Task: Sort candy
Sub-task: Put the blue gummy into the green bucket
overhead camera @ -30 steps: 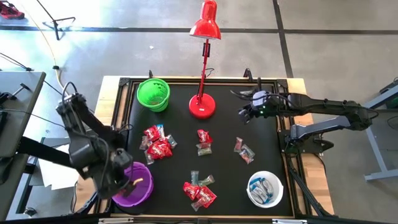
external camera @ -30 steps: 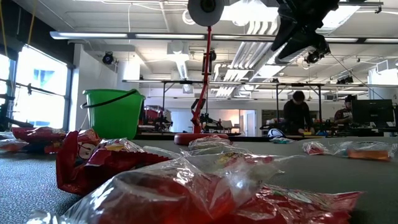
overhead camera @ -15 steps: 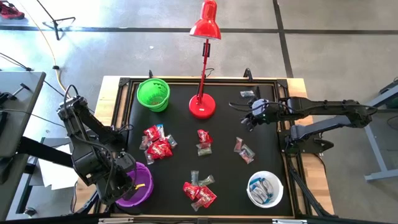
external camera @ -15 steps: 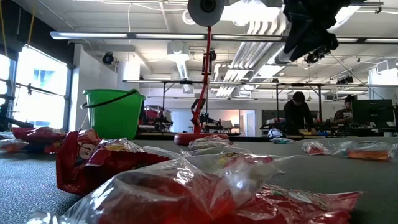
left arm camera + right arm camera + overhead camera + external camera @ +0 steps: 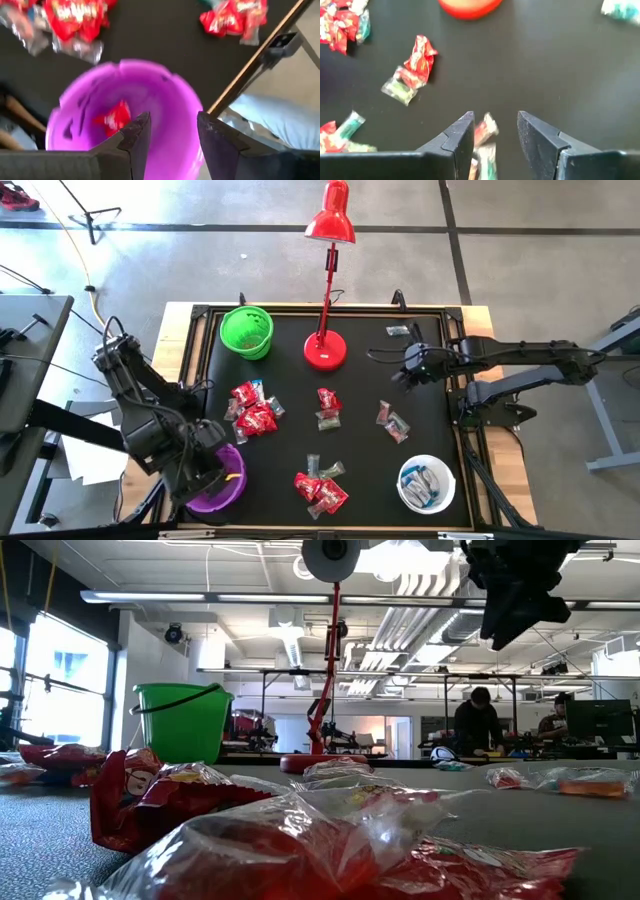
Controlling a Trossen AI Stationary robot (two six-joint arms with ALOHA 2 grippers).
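Wrapped candy lies in loose heaps on the black mat: one (image 5: 252, 409) near the purple bowl, one (image 5: 327, 408) mid-table, one (image 5: 392, 422) on the right, one (image 5: 320, 486) at the near edge. My left gripper (image 5: 172, 135) hangs open above the purple bowl (image 5: 165, 82), where a red candy (image 5: 114, 119) lies. My right gripper (image 5: 495, 130) hovers open above a red and green candy pair (image 5: 485, 131), clear of the mat. The green bowl (image 5: 246, 331) stands far left. The white bowl (image 5: 426, 485), near right, holds blue-and-white candy.
A red desk lamp stands with its base (image 5: 325, 350) at the mat's far middle, just left of my right gripper (image 5: 408, 370). One lone candy (image 5: 398, 331) lies at the far right corner. In the low view, people sit at desks beyond the table.
My right gripper has moved toward the table's near edge, away from the far right corner and over the right-hand candy. My left arm has shifted slightly toward the table's right above the purple bowl.
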